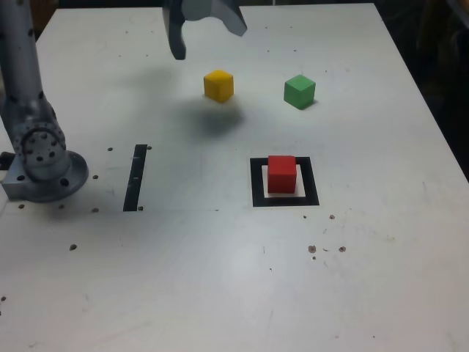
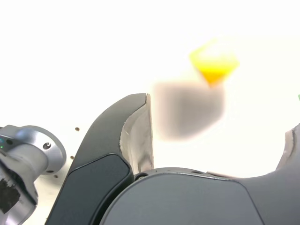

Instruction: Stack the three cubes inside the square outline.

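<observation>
White tabletop: red cube sits in the square outline; yellow cube, below the seemingly spread, empty gripper, and green cube remain unstacked.

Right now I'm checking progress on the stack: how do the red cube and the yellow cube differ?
The red cube sits inside the square outline; the yellow cube lies outside it on the bare table, near the open claw. Their colours differ. Both look equal in size.
</observation>
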Controlling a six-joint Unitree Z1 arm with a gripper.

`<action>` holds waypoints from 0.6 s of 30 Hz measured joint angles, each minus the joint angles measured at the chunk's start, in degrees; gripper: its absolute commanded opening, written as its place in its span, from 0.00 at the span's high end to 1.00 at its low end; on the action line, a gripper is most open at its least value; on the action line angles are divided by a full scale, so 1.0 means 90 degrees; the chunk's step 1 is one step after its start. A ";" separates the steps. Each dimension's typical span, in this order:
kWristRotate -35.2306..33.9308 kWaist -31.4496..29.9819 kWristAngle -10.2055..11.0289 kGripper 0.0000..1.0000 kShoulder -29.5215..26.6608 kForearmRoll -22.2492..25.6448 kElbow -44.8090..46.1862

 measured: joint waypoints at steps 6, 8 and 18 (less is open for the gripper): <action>-0.0157 0.1083 -0.0342 0.02 0.0639 -0.0329 0.0024; -0.0401 0.1144 -0.0460 0.03 0.0807 -0.0483 0.0109; -0.1627 0.0853 -0.0676 0.04 0.1308 -0.1247 0.0406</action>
